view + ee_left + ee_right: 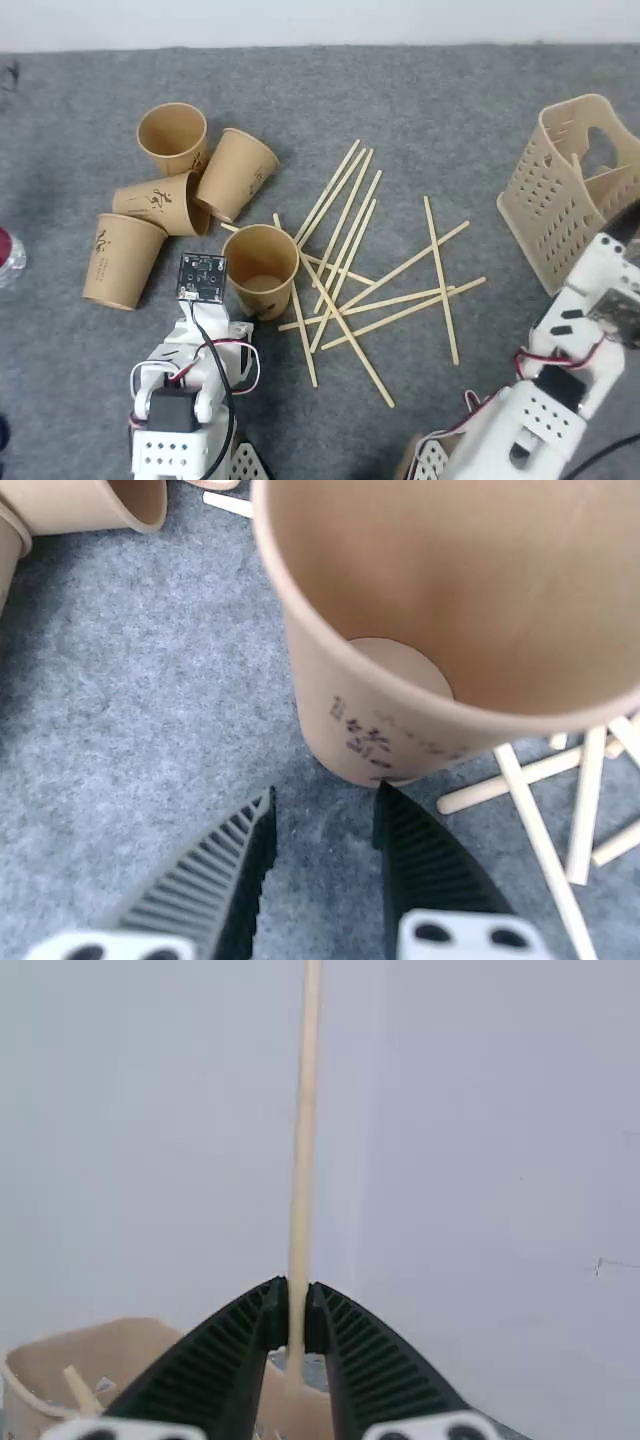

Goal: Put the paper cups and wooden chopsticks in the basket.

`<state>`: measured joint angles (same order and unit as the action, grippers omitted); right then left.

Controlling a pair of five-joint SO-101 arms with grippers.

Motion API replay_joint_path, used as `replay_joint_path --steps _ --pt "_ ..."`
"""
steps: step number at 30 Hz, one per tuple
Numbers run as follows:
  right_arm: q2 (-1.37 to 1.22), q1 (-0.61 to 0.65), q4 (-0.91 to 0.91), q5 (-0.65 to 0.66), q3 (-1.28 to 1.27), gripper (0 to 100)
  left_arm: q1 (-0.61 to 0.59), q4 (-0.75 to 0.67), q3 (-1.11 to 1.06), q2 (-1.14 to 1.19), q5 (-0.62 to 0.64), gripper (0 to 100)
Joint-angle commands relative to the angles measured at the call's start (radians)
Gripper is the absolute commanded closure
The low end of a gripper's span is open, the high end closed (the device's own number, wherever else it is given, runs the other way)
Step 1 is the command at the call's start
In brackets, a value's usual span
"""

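The right gripper [295, 1305] clamps a thin wooden chopstick [303, 1140] near the beige perforated plastic basket [120, 1350]; the left gripper [322, 805], jaws apart, faces an upright brown paper cup [440, 590].

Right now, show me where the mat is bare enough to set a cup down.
Bare: the stretch between the chopsticks and the basket, toward the far edge; also the far-left corner beyond the cups. Crowded: the middle, where chopsticks cross beside the upright cup, in front of the left gripper.
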<state>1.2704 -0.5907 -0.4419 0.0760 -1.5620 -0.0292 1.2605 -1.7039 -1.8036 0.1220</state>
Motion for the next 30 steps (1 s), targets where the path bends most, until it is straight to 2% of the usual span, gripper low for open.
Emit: replay_joint_path --steps 1,9,14,17,19,20,23,27,30 --pt "0.022 0.012 -0.084 0.018 -0.034 99.1 0.009 0.005 0.021 -0.017 -0.006 83" --pt "0.022 0.019 -0.081 0.018 -0.038 99.1 0.011 0.003 0.021 -0.017 -0.006 83" --pt "0.022 0.025 0.042 0.018 0.002 99.1 0.041 -0.003 0.025 -0.017 -0.017 83" --pt "0.022 0.025 0.128 0.018 0.049 99.1 0.006 -0.051 0.117 -0.017 -0.196 83" --pt "0.022 0.025 0.176 0.018 0.080 99.1 -0.041 -0.150 0.191 -0.017 -0.322 83" --pt "0.022 0.025 0.200 0.018 0.095 99.1 -0.044 -0.235 0.223 -0.017 -0.347 83" --pt "0.022 0.025 0.265 0.018 0.135 99.1 -0.052 -0.428 0.300 -0.015 -0.318 83" --pt "0.022 0.061 0.355 0.031 0.199 99.1 -0.044 -0.473 0.392 -0.009 -0.176 83" --pt "0.022 0.151 0.498 0.081 0.299 99.1 -0.021 -0.474 0.444 -0.009 -0.157 83"
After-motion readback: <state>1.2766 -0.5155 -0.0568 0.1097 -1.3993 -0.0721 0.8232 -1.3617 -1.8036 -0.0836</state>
